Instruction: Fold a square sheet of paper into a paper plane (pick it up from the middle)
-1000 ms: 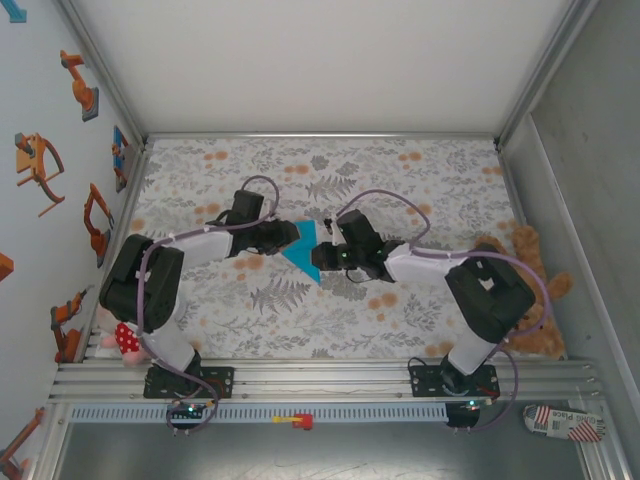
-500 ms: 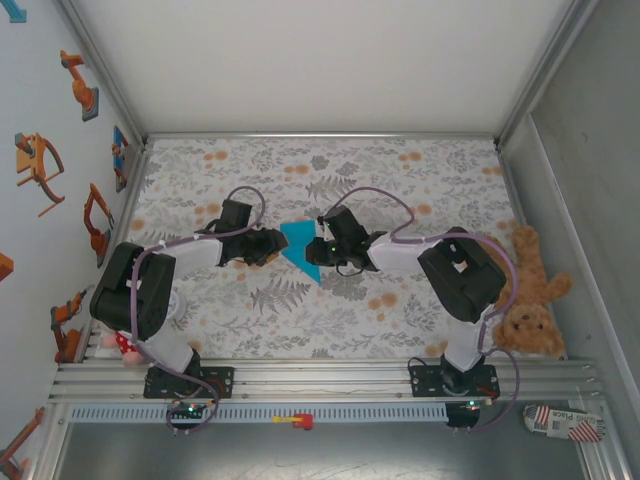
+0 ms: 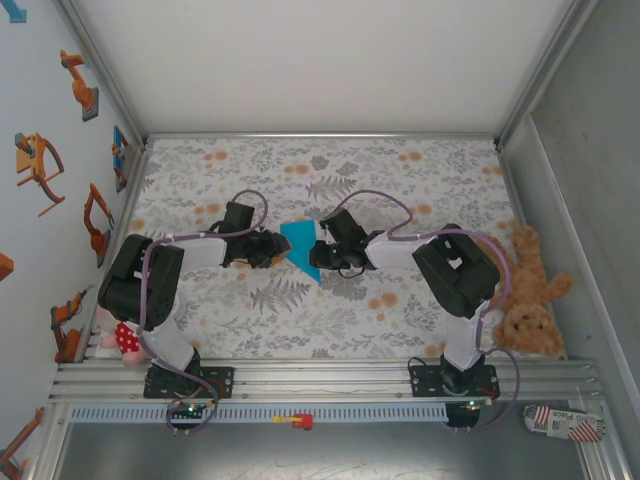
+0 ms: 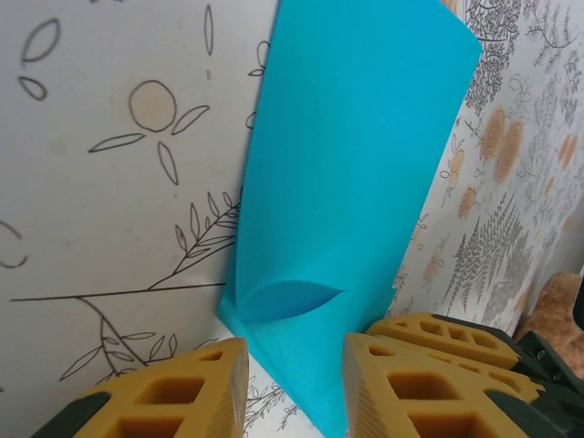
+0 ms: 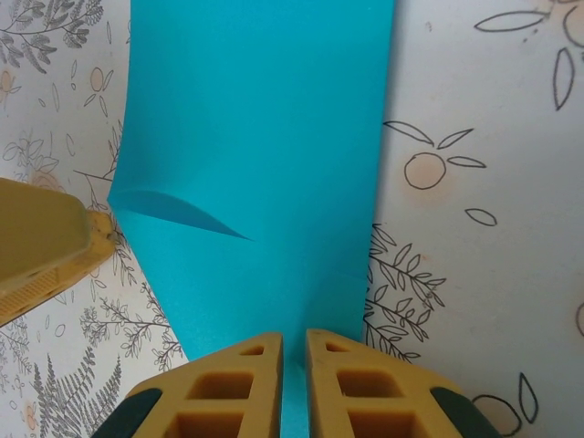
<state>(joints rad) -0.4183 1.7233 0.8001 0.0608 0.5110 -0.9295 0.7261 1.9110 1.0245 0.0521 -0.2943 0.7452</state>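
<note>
The turquoise square sheet of paper (image 3: 299,243) lies partly folded in the middle of the floral tablecloth (image 3: 400,180), between both grippers. My left gripper (image 3: 277,249) reaches it from the left. In the left wrist view its jaws (image 4: 294,370) stand apart, with a lower corner of the paper (image 4: 356,164) in the gap and a small flap bulging up just ahead. My right gripper (image 3: 316,256) comes from the right. In the right wrist view it (image 5: 292,351) is closed to a thin slit over the near edge of the paper (image 5: 255,137).
A brown teddy bear (image 3: 527,300) lies at the table's right edge. A red-and-white spotted toy (image 3: 122,338) sits by the left arm's base. A metal rail (image 3: 320,378) runs along the near edge. Walls close in the back and both sides.
Both arms have lowered, with the grippers still at the paper. The left jaws widened a little, then narrowed. The paper has barely shifted.
</note>
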